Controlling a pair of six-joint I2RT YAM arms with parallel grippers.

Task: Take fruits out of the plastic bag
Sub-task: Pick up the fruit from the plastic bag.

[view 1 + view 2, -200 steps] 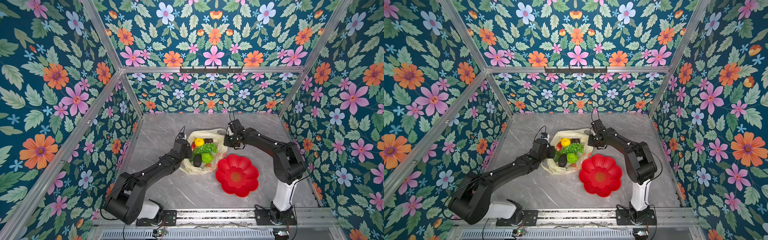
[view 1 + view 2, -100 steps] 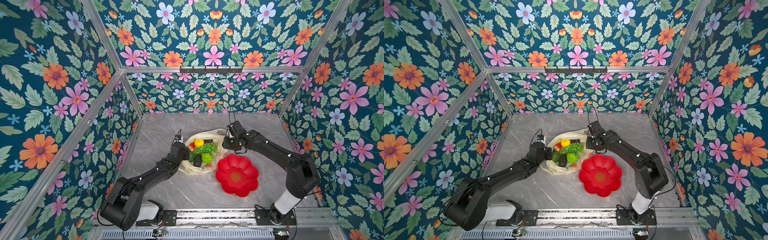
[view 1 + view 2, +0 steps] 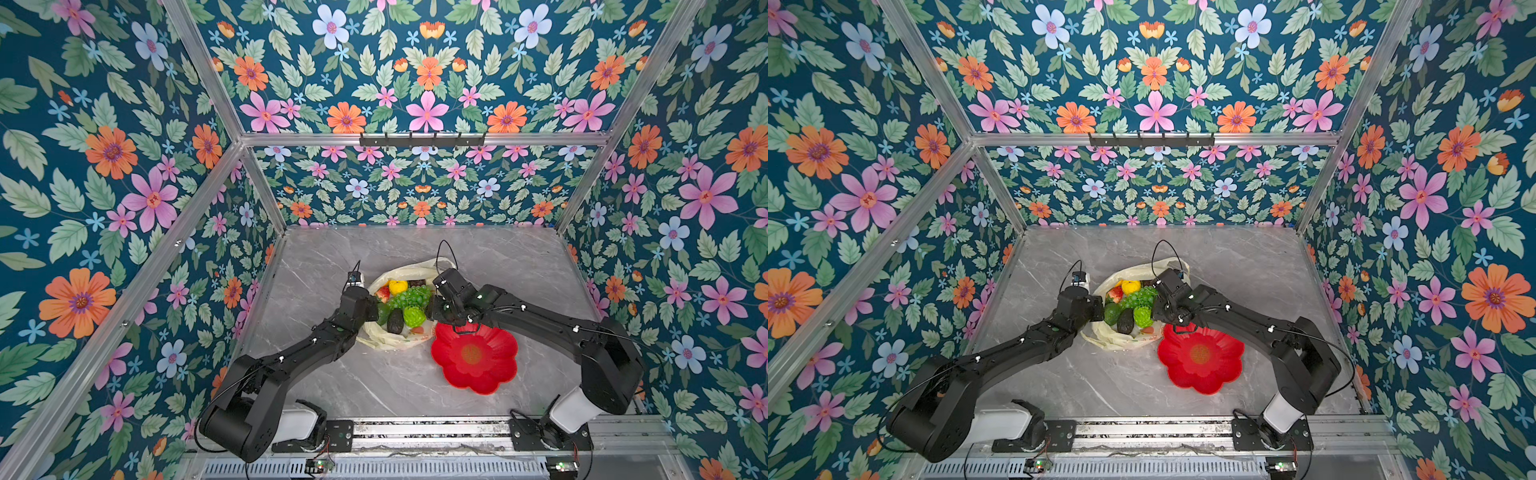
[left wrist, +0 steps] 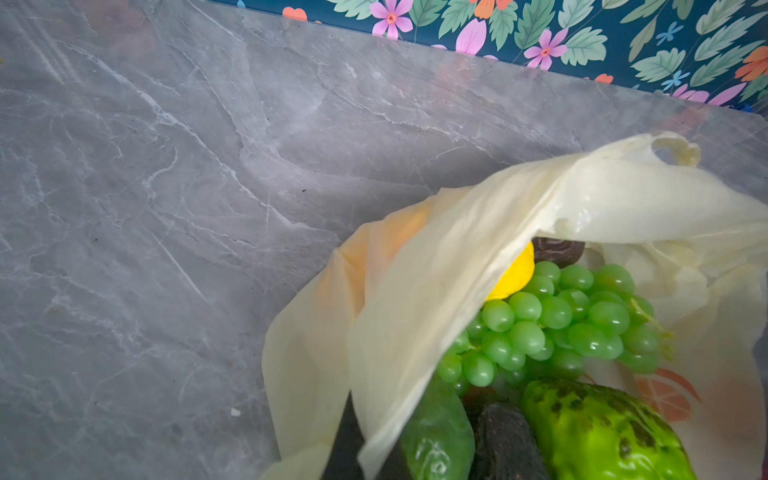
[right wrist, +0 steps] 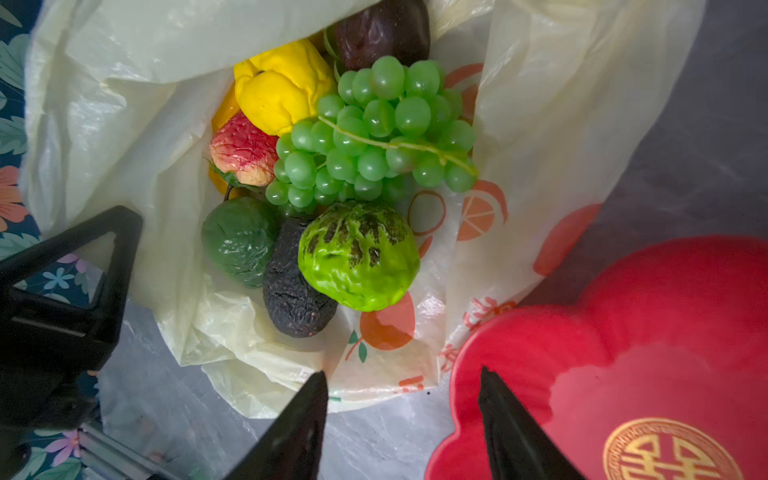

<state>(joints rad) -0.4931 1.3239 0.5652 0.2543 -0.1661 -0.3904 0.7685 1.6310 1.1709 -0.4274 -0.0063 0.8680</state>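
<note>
The thin pale yellow plastic bag [image 5: 124,104] lies open on the grey marbled table [image 4: 166,208], with every fruit inside it. The left gripper [image 3: 374,309] is pressed together on the bag's rim, holding the mouth up. The right gripper [image 5: 403,374] hangs spread and empty over the bag's edge, beside the red flower-shaped dish [image 5: 665,332].

If the slick film slips from that pinch, the mouth would likely fall over the pile. A spread finger going in could also snag the film (or drag the whole bag).

Count:
- one bag, one dish, two grippers
- one green grape bunch [image 5: 374,133]
- one creased yellow fruit [image 5: 282,87]
- one red strawberry [image 5: 243,151]
- one bumpy bright green fruit [image 5: 357,255]
- one dull green fruit [image 5: 239,241]
- one black wrinkled avocado [image 5: 295,286]
- one dark brown fruit [image 5: 382,29]
- a yellow sliver, perhaps a banana, mostly hidden
</note>
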